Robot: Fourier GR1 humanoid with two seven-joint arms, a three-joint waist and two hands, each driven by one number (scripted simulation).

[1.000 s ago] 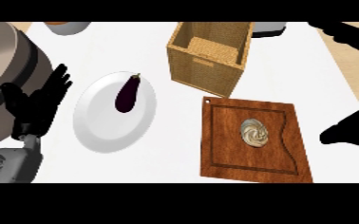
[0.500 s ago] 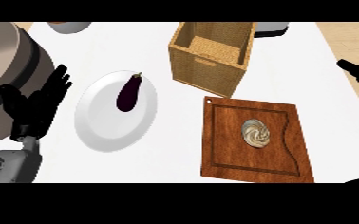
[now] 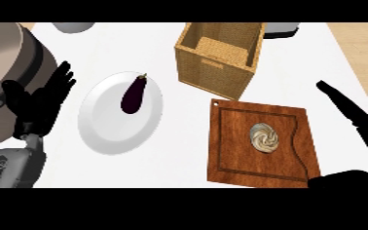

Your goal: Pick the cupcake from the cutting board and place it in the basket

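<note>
At the far left edge, the robot's left hand [image 3: 39, 105] rests open with fingers up and spread, holding nothing, beside a large grey pot [image 3: 20, 73] cut off by the frame. Next on the white surface [image 3: 137, 44] lies a white plate [image 3: 119, 113] carrying a dark purple eggplant [image 3: 134, 95], its long axis running nearly up the view, stem end tipped toward the top right. Right of centre stands a wicker basket [image 3: 215, 61], open-topped with nothing visible inside. Just below it, a wooden cutting board [image 3: 262, 146] holds the cupcake [image 3: 264, 137], seen from above as a round swirl of frosting with no long axis. At the right edge, the right hand [image 3: 346, 106] extends straight dark fingers clear of the board, gripping nothing.
</note>
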